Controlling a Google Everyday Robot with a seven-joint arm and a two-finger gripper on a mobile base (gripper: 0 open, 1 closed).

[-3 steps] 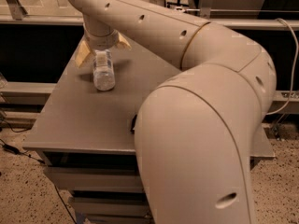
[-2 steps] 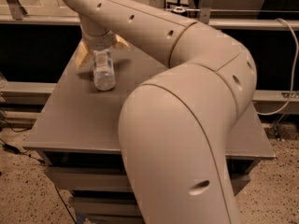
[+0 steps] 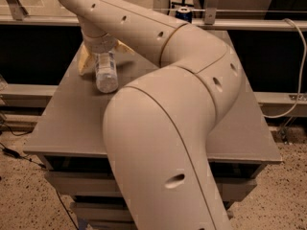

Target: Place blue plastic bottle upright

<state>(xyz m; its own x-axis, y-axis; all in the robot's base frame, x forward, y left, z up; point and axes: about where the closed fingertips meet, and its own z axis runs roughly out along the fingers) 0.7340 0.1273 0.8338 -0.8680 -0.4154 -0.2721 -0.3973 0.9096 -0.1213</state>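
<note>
The blue plastic bottle (image 3: 106, 73) is a small clear bottle with a pale label, on the far left part of the grey table (image 3: 72, 128). It looks tilted, with its base end toward the camera and its cap end hidden under the wrist. My gripper (image 3: 102, 51) is right above it at the bottle's upper end, at the end of the big beige arm (image 3: 158, 128) that fills the middle of the view. The contact between them is hidden by the wrist.
A dark blue soda can (image 3: 183, 13) stands at the table's far edge, behind the arm. A tan shape (image 3: 85, 60) shows beside the bottle, partly hidden. A rail (image 3: 268, 25) runs behind the table. A cable (image 3: 293, 80) hangs at the right.
The arm's large near links have shifted across the view and now cover more of the table's middle. The bottle and the gripper stay at the same spot.
</note>
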